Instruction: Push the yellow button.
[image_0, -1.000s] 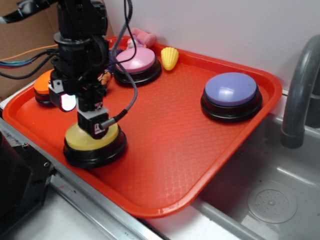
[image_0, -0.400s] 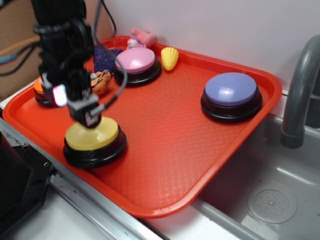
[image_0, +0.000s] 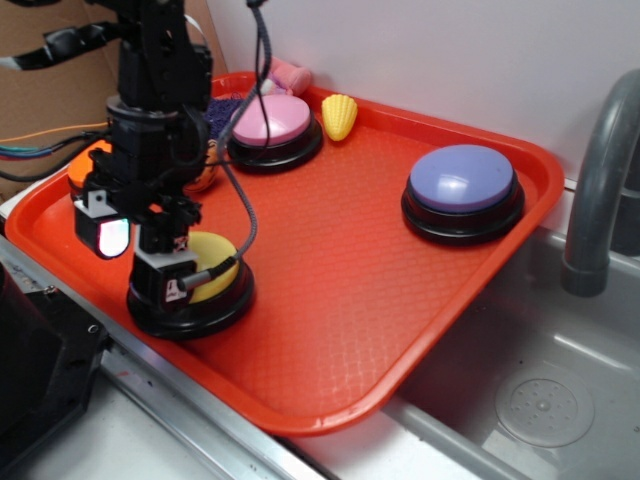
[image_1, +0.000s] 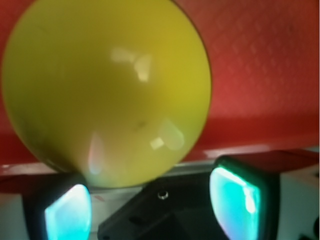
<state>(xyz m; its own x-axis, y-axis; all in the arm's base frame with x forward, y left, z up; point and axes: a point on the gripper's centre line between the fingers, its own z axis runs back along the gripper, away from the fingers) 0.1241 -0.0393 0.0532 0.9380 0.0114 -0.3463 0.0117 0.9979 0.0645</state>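
Yellow button sitting at the near-left corner of the tray

We're looking at the yellow button, a big round push button with a glossy yellow dome on a black circular base, sitting flat and upright. In the exterior view a good chunk of its dome is getting covered from the left, so we're only seeing the right part of the yellow top plus the black ring curving around the front. In the wrist view the dome is filling most of the picture, a bit blurry, with pale reflections shining off the smooth surface. We can't tell whether it's actually being pressed down.
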